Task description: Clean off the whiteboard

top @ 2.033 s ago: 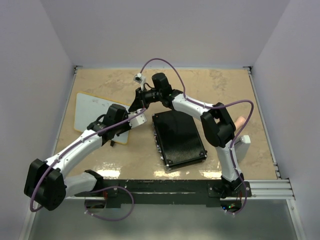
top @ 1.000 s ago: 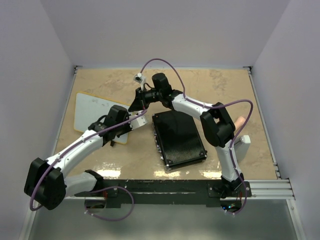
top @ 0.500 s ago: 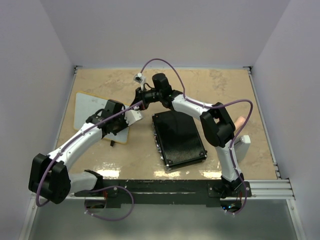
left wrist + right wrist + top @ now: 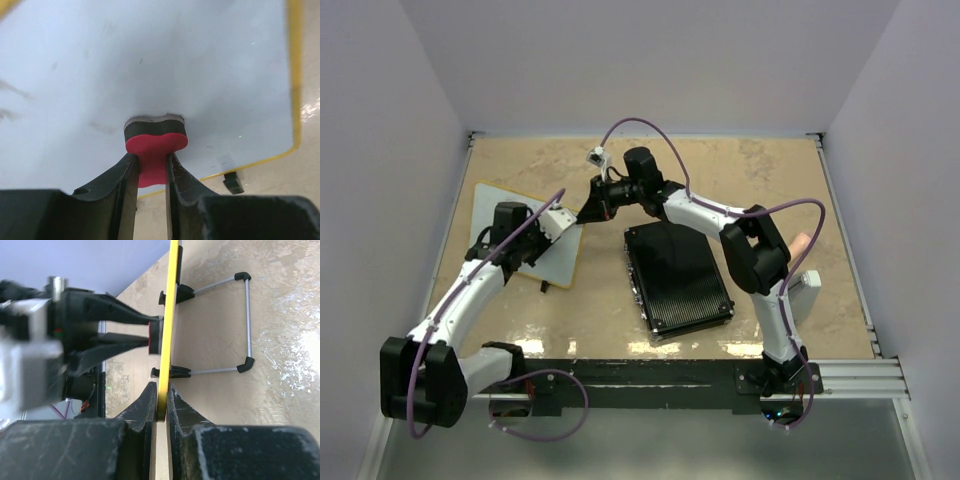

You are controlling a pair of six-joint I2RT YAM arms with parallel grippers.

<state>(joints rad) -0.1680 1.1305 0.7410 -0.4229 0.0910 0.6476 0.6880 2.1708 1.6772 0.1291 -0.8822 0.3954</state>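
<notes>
The whiteboard (image 4: pixel 488 205) stands tilted on its wire stand at the left of the table. In the left wrist view its white face (image 4: pixel 165 65) has a yellow frame and only faint grey smudges at the left. My left gripper (image 4: pixel 151 167) is shut on a red eraser with black felt (image 4: pixel 155 142), pressed flat against the board's face. It is hidden in the top view (image 4: pixel 558 219). My right gripper (image 4: pixel 161 400) is shut on the board's yellow edge (image 4: pixel 168 315), holding it from the right side (image 4: pixel 590 208).
A black ribbed case (image 4: pixel 677 275) lies at the table's middle, right of the board. A white object (image 4: pixel 805 288) and a pink one (image 4: pixel 802 243) sit at the right edge. The board's wire stand with black feet (image 4: pixel 247 315) rests behind it.
My left arm has swept the eraser leftward and farther across the board's face. The right gripper has stayed clamped on the board's edge.
</notes>
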